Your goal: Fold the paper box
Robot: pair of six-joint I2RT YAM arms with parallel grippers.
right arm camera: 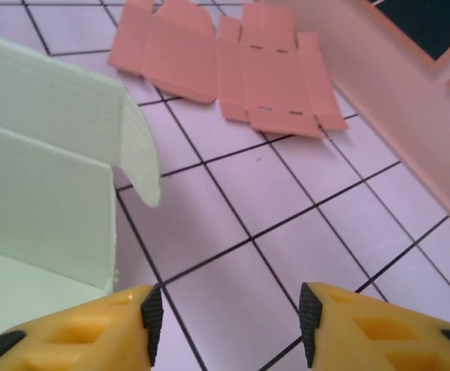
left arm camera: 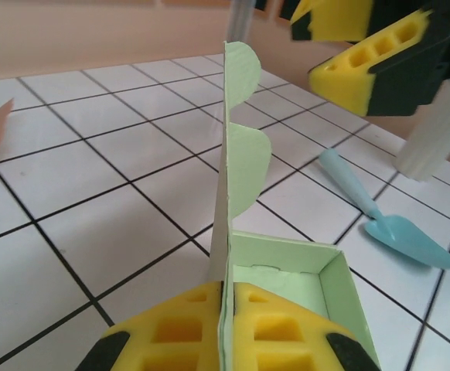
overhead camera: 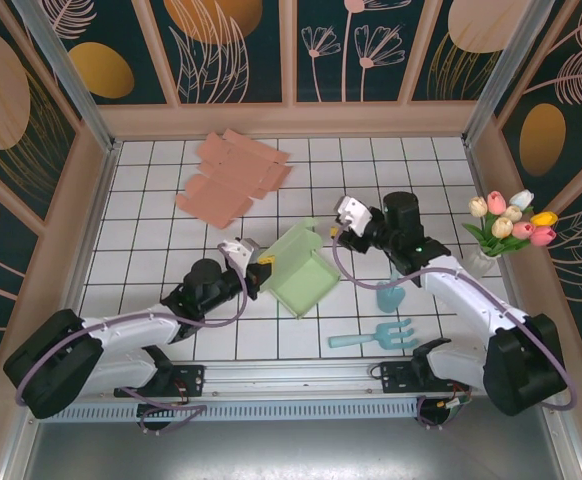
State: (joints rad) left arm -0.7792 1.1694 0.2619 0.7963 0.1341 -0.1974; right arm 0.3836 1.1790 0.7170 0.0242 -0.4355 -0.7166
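Left hand (left arm camera: 223,328) pinches green box (overhead camera: 301,272) by its upright wall, running straight ahead of it; right hand (right arm camera: 226,325) spread, box just to its left, apparently not touching.

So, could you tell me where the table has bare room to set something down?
Free: the far-right tiles between the pink cardboard and the tulips; the left tiles this side of that cardboard. Crowded: the middle around the green box, and the near right with trowel and hand fork.
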